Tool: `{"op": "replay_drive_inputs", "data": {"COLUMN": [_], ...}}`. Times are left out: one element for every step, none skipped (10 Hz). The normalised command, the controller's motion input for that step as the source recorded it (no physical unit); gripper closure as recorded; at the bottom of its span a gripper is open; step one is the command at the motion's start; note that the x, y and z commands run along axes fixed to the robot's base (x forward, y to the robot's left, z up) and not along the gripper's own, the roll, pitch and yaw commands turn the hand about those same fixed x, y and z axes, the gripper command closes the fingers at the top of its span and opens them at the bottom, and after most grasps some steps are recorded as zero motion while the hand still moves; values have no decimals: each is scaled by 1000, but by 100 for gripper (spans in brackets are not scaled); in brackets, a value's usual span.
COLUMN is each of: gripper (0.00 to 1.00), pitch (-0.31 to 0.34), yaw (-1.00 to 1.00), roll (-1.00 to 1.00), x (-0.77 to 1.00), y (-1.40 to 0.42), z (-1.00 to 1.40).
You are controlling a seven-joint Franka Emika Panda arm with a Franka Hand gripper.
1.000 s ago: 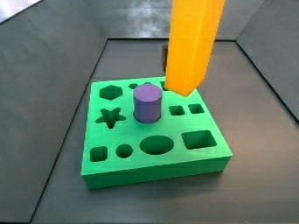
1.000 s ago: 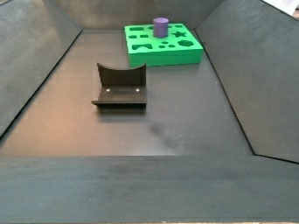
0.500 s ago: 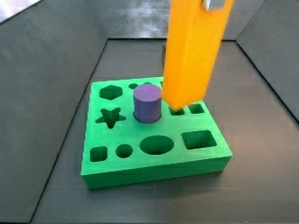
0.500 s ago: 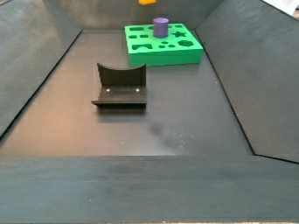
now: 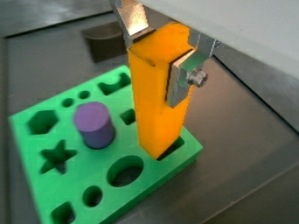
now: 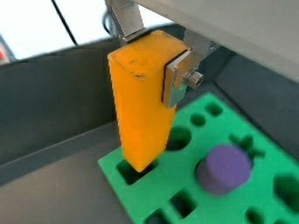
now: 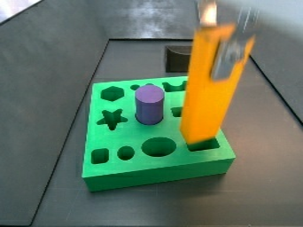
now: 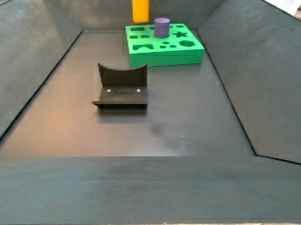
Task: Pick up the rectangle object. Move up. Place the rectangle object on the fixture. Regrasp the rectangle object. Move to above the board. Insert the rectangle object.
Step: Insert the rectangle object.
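The rectangle object (image 7: pixel 210 89) is a long orange-yellow block held upright. The gripper (image 5: pixel 160 48) is shut on its upper end, with a silver finger (image 5: pixel 184 72) on either side; this also shows in a wrist view (image 6: pixel 152 52). The block's lower end hovers just above the large rectangular hole (image 7: pixel 200 141) near the corner of the green board (image 7: pixel 130 168). In a side view the block (image 8: pixel 141 10) shows at the board's (image 8: pixel 177 54) far left end. The fixture (image 8: pixel 121 86) stands empty on the floor, apart from the board.
A purple cylinder (image 7: pixel 148 105) stands upright in a round hole near the board's middle, close beside the block; it also shows in both wrist views (image 5: pixel 93 125) (image 6: pixel 225 168). Dark bin walls (image 8: pixel 47 61) slope up around the floor.
The gripper has lowered the block toward the board's large rectangular hole; its lower end is now just above that hole.
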Motion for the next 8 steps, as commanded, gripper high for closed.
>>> {"op": "replay_drive_inputs", "data": {"gripper": [100,100,100,100,100,100,100,100], "pitch": [-30,-51,-6,0,1,59,87,119], "yaw": [-1000,60,0,-183,-351,-366,-191,-23], "roll": [113,0,0,0,0,0,46,111], "x": [0,0,-49,20,497,640,74,146], "y": [0,0,0,-63,-91,-51,86,46], "z": [-531,0,0,-257,-420,-537,-291,-417]}}
